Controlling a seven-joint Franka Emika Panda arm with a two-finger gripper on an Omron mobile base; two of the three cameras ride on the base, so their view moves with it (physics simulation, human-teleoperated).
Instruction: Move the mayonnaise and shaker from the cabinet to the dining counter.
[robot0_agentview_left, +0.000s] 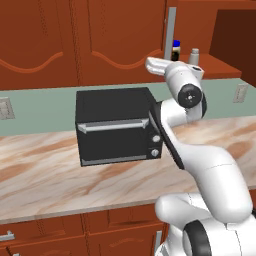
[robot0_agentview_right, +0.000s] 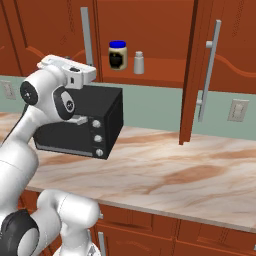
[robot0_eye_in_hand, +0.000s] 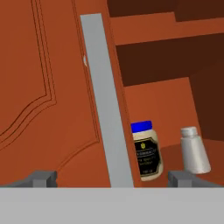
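Note:
The cabinet (robot0_agentview_right: 160, 30) stands open on its right side. On its lower shelf stand the mayonnaise (robot0_agentview_right: 117, 55), a blue-lidded jar with a dark label, and just to its right the small grey shaker (robot0_agentview_right: 139, 63). In the hand view the mayonnaise (robot0_eye_in_hand: 146, 151) and shaker (robot0_eye_in_hand: 194, 151) sit ahead, some way beyond the tips. My gripper (robot0_eye_in_hand: 113, 178) is open and empty. The closed left door's silver handle (robot0_eye_in_hand: 107, 109) runs up between its fingertips (robot0_eye_in_hand: 41, 178). My white hand (robot0_agentview_left: 159, 65) hovers above the toaster oven, left of the jar. The dining counter is out of view.
A black toaster oven (robot0_agentview_left: 117, 125) sits on the marble wall counter (robot0_agentview_right: 175, 170) right under my hand. The cabinet's open right door (robot0_agentview_right: 197, 70), with its long bar handle (robot0_agentview_right: 210, 70), juts out over the counter. To the right of the oven the counter is bare.

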